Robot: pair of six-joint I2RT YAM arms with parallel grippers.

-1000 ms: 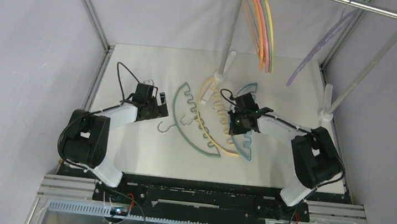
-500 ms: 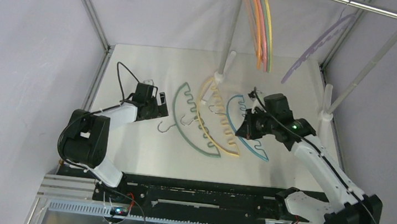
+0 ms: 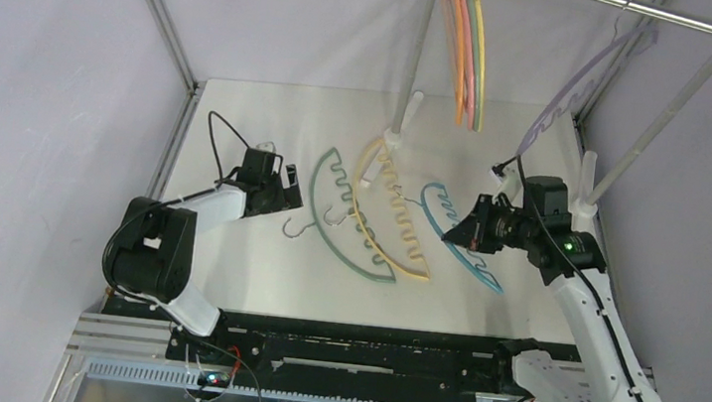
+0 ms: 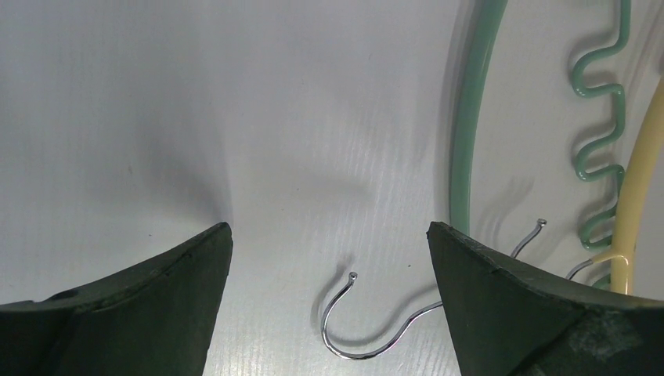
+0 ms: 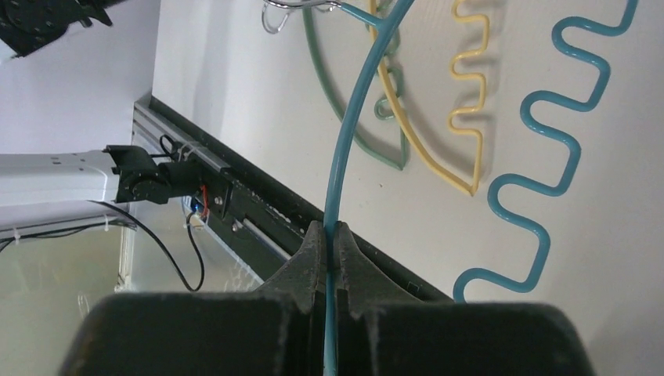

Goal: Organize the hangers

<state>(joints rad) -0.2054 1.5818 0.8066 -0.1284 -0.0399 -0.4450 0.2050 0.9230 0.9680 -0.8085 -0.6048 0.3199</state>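
Observation:
My right gripper (image 3: 477, 232) is shut on the thin rim of the blue hanger (image 3: 450, 221), right of the table's middle. In the right wrist view the fingers (image 5: 313, 251) pinch its rim (image 5: 350, 117), and its wavy edge (image 5: 548, 133) hangs to the right. A yellow hanger (image 3: 384, 229) and a teal-green hanger (image 3: 330, 218) lie flat mid-table. My left gripper (image 3: 283, 193) is open and empty, low over the teal hanger's metal hook (image 4: 360, 321). Orange, pink and yellow-green hangers (image 3: 467, 53) and a pale purple one (image 3: 573, 94) hang on the rail.
The rack's metal rail (image 3: 632, 5) runs across the back right on white poles (image 3: 411, 67) (image 3: 661, 113), with feet on the table (image 3: 587, 200). Frame posts stand at the back corners. A black bar runs along the table's near edge (image 3: 338, 334).
My right arm has swung right and stretched out, drawing the blue hanger away from the yellow one. The hanging hangers sway slightly. The left arm has not moved.

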